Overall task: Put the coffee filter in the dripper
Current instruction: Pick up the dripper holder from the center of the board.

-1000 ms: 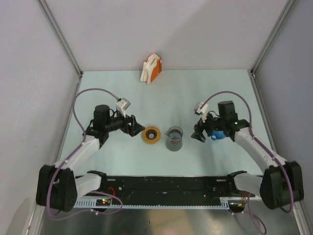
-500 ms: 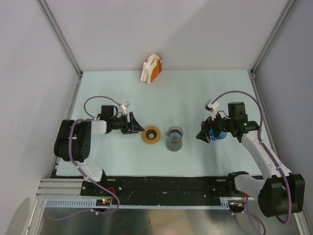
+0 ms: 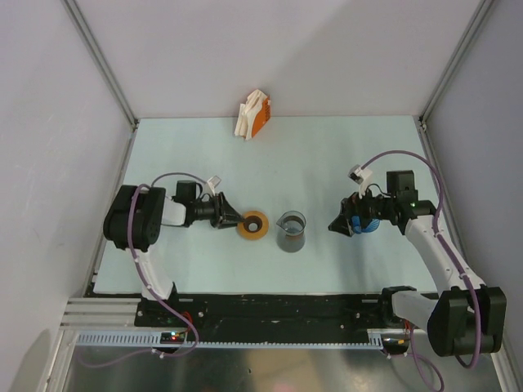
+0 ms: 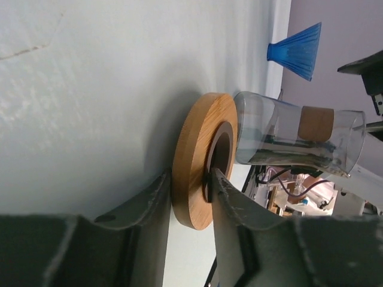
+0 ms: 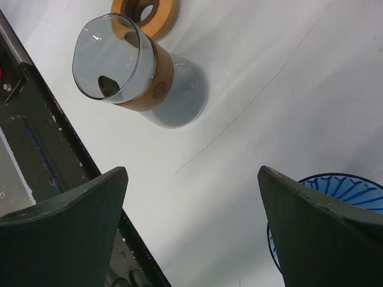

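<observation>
Finds dripper (image 3: 367,224) upright on table (image 3: 310,155), right of centre in top view, lower right corner of right wrist view. Notes right gripper (image 5: 191,173) just beside it, jaws wide, holding nothing. Places glass cup (image 5: 139,72) mid-frame, wooden ring (image 4: 194,140) just left. Records left gripper (image 4: 188,179) pinching ring's rim, one finger above, one below.

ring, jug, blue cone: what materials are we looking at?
Ring: looks like wood or bamboo, matte, warm tan with faint grain on its edge. Jug: smoky glass by the look, glossy and see-through, with a tan wood-like band. Blue cone: translucent and ribbed, plastic or glass; can't tell which.
</observation>
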Tool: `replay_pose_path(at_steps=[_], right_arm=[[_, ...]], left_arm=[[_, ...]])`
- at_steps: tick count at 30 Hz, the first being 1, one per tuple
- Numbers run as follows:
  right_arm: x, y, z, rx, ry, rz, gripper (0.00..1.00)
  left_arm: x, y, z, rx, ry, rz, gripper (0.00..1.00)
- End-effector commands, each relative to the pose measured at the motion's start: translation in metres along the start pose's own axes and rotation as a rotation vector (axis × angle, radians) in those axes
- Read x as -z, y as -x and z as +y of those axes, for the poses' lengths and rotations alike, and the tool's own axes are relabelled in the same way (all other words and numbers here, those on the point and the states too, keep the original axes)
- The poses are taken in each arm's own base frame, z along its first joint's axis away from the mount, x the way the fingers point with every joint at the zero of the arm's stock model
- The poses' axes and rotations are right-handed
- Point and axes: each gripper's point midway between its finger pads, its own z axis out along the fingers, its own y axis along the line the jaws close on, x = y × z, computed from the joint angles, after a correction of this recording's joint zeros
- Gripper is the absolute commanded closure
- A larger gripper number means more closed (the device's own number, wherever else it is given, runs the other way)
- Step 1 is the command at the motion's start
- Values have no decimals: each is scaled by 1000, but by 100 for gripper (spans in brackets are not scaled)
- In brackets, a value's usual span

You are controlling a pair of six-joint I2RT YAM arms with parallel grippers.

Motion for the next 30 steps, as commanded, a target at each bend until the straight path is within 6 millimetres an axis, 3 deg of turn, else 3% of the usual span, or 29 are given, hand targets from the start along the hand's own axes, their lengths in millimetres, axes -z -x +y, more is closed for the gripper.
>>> replay_pose_path(at_steps=[1, 5, 7, 13, 23, 27, 30], right_arm=[[6, 18, 5, 0, 34, -41, 4], [8, 18, 5, -13, 39, -47, 5], [9, 20, 7, -24, 47, -55, 5], [11, 27, 20, -81, 98, -77, 5], [9, 31, 21, -144, 92, -83, 7], [6, 31, 21, -161, 96, -87, 8], [2, 27, 23, -175, 107, -77, 8]], left_arm=[[-2, -8, -10, -14, -65, 6, 69], [6, -8, -19, -37, -93, -15, 92], [13, -5, -26, -49, -104, -38, 98], [40, 4, -64, -101, -167, -99, 100], [88, -4, -165, -227, -306, -164, 100], [84, -10, -194, -236, -340, -147, 100], [69, -22, -208, -232, -357, -96, 100]])
